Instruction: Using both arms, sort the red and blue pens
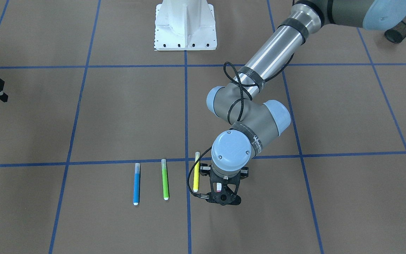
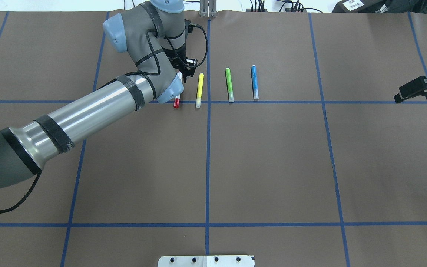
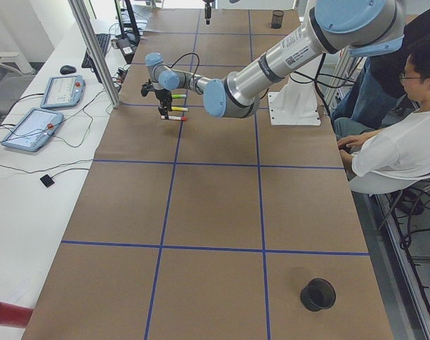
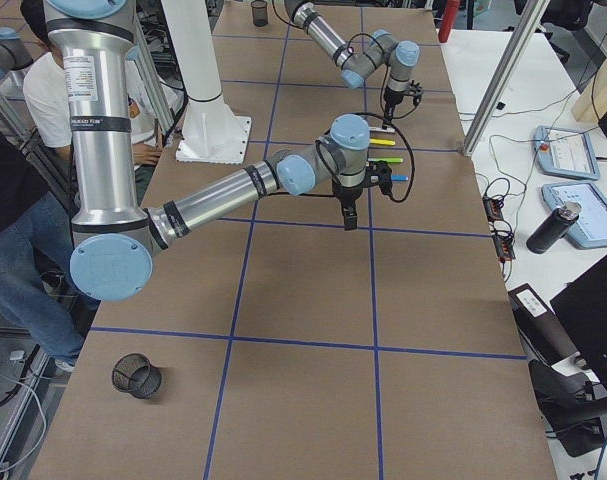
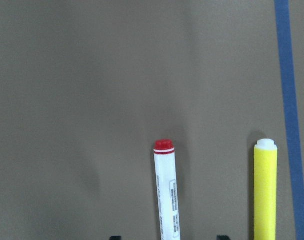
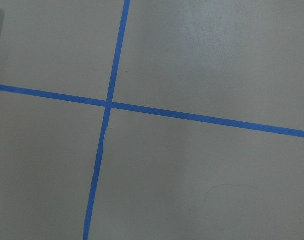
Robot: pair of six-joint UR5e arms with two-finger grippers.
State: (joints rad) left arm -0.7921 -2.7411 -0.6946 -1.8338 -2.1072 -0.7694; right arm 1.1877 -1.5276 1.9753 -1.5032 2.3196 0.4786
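The red pen (image 5: 167,195), a white barrel with a red end, lies on the brown table beside the yellow pen (image 5: 265,192). My left gripper (image 2: 184,76) hangs straight over it, open, with one fingertip showing on each side of the barrel at the bottom of the left wrist view. Only the pen's red end (image 2: 176,102) sticks out from under the wrist in the overhead view. The blue pen (image 2: 254,82) lies at the other end of the row. My right gripper (image 2: 417,89) hovers far to the right, away from every pen; its jaws cannot be made out.
A green pen (image 2: 229,84) lies between the yellow and blue ones. Black mesh cups stand at the table's two ends (image 3: 318,294) (image 4: 136,375). A seated person (image 3: 406,142) is beside the robot's white base (image 1: 185,24). Blue tape lines grid the table.
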